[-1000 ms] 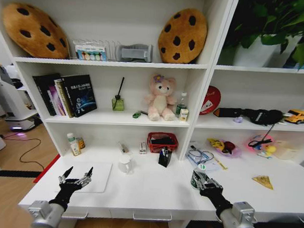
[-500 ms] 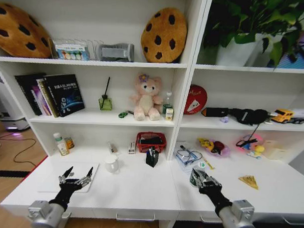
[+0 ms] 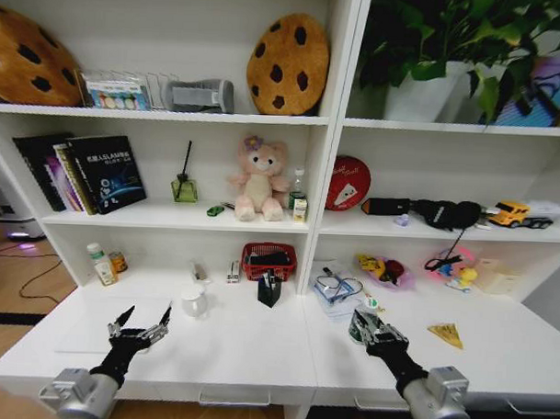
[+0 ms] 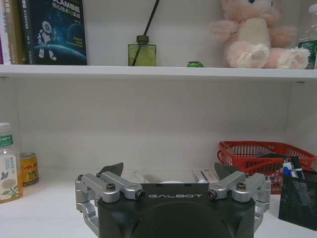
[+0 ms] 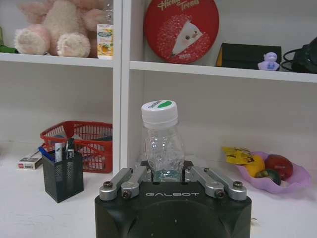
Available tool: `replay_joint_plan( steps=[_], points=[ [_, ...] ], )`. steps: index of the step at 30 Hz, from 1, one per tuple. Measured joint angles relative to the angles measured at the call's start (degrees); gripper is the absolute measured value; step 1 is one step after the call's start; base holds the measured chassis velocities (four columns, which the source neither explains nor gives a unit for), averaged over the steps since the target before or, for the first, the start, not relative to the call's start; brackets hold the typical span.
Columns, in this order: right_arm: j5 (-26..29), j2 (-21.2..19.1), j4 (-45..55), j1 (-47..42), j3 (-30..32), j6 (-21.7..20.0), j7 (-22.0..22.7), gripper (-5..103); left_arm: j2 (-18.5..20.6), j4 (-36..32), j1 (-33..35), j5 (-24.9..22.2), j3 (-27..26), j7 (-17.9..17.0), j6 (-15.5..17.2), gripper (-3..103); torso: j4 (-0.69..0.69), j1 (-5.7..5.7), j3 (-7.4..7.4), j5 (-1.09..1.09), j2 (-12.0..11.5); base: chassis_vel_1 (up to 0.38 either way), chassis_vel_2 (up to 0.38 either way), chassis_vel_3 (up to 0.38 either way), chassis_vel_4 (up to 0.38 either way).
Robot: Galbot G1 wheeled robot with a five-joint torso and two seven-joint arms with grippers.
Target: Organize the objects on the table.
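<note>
Right gripper (image 5: 168, 174) clenched on small clear plastic bottle (image 5: 162, 141), white cap; light, slippery, held low. Left gripper (image 3: 140, 326) released at 7 o'clock.

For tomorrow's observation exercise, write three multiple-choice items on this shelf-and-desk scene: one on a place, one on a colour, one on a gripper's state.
1. Where does the pink plush bear sit?
A. On the middle shelf
B. On the desk top
C. In the red basket

2. What colour is the mesh pen holder?
A. White
B. Black
C. Yellow

3. What is the right gripper doing?
A. Hanging open and empty
B. Shut on a book
C. Shut on the clear bottle

Answers:
1 A: the pink plush bear sits on the middle shelf, above the red mesh basket.
2 B: the pen holder on the white desk is black mesh.
3 C: the right gripper is closed around the base of the clear bottle, while the left gripper is open and empty over the desk.
</note>
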Motion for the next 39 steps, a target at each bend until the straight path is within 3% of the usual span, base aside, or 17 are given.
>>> replay_joint_plan(
  steps=[15, 27, 34, 39],
  points=[
    [0.1, 0.1, 0.0, -0.2, -0.6, 0.4, 2.6, 24, 0.0, 0.0, 0.0, 0.0, 0.0, 0.0, 0.0, 100, 0.0, 0.01, 0.0, -0.02, 0.0, 0.004, -0.003, -0.02, 0.015],
    [-0.5, 0.2, 0.0, -0.2, -1.3, 0.5, 2.6, 24, 0.0, 0.0, 0.0, 0.0, 0.0, 0.0, 0.0, 100, 0.01, 0.0, -0.01, -0.02, 0.0, 0.151, -0.17, -0.148, 0.159],
    [-4.8, 3.3, -0.4, -3.0, -4.8, 3.7, 1.9, 24, 0.0, 0.0, 0.0, 0.0, 0.0, 0.0, 0.0, 100, 0.0, -0.08, -0.03, -0.04, 0.0, 0.122, -0.109, -0.121, 0.119],
    [-7.9, 6.0, -7.6, -9.2, -5.4, 5.0, 0.2, 24, 0.0, 0.0, 0.0, 0.0, 0.0, 0.0, 0.0, 100, 0.0, 0.04, 0.02, -0.02, 0.0, -0.011, 0.012, 0.011, -0.008]
  ],
)
